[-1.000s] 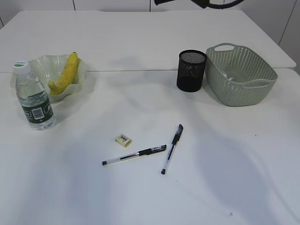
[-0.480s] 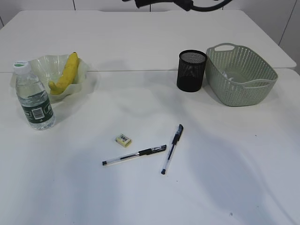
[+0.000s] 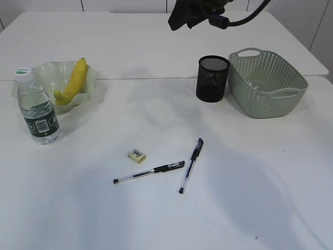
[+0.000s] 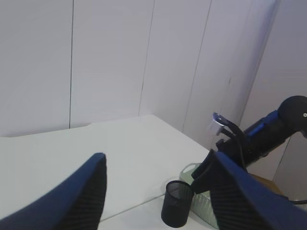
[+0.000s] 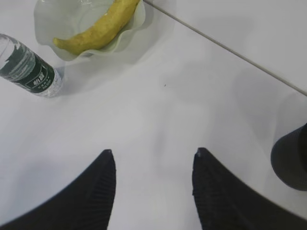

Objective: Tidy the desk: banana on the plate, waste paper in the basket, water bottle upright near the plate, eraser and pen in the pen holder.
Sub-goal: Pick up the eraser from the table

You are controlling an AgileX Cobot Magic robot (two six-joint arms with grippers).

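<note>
1. Exterior view: the eraser (image 3: 137, 155) is lying on the table (image 3: 156, 219) near centre. Two pens are lying at its 4 o'clock: the first pen (image 3: 149, 173) is nearly horizontal, and the second pen (image 3: 191, 165) is slanting toward 1 o'clock. The first pen's cap end is sitting close to the second pen's middle, not touching it. The pen holder (image 3: 212, 78) is standing at 1 o'clock from the pens, just beside the basket (image 3: 267, 82). The banana (image 3: 72, 82) is resting in the plate (image 3: 49, 73), and the water bottle (image 3: 37, 107) is standing upright at the plate's 7 o'clock. A dark arm section (image 3: 197, 13) is showing at 12 o'clock, well apart from the eraser and pens; its jaws are not discernible here.

2. Left wrist view: the left gripper (image 4: 158, 191) is pointing away from the table, jaws standing well apart and gripping nothing. The pen holder is appearing between the fingers, far off, at 5 o'clock. The other arm (image 4: 259, 136) is crossing at 3 o'clock.

3. Right wrist view: the right gripper (image 5: 151, 189) is hanging above bare table, jaws spread and grasping nothing. The banana and plate are lying at 11 o'clock, the water bottle at 10 o'clock, the pen holder at 3 o'clock.
</note>
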